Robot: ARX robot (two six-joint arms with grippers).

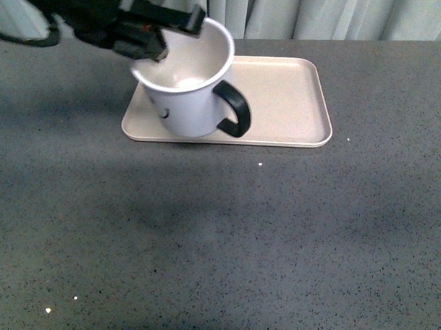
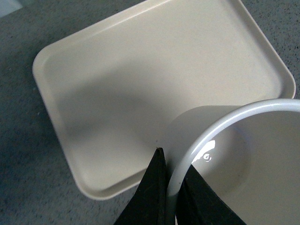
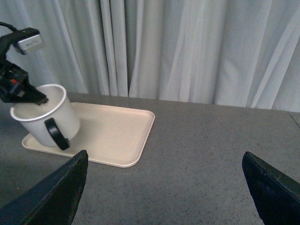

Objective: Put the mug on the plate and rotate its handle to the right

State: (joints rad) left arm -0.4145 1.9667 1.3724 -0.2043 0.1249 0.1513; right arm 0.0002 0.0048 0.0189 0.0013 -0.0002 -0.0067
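Left fingers [image 2: 152, 187] are clamped on the rim of the mug [image 1: 189, 101], one outside the wall and one inside. The mug is tilted over the left end of the plate [image 1: 290, 97], close to its front rim; I cannot tell if the base touches the plate. The handle [image 1: 234, 110] points to the right and a little toward the robot. The right fingers [image 3: 70, 187] are apart, hold nothing, and are well apart from the plate.

I see two risks. The grip holds only a thin rim, so the mug could swing or slip between the fingers. If it is released while tilted, it may rock, or its base may land on the raised rim and sit crooked.

The right part of the plate is bare and gives room to move inward.
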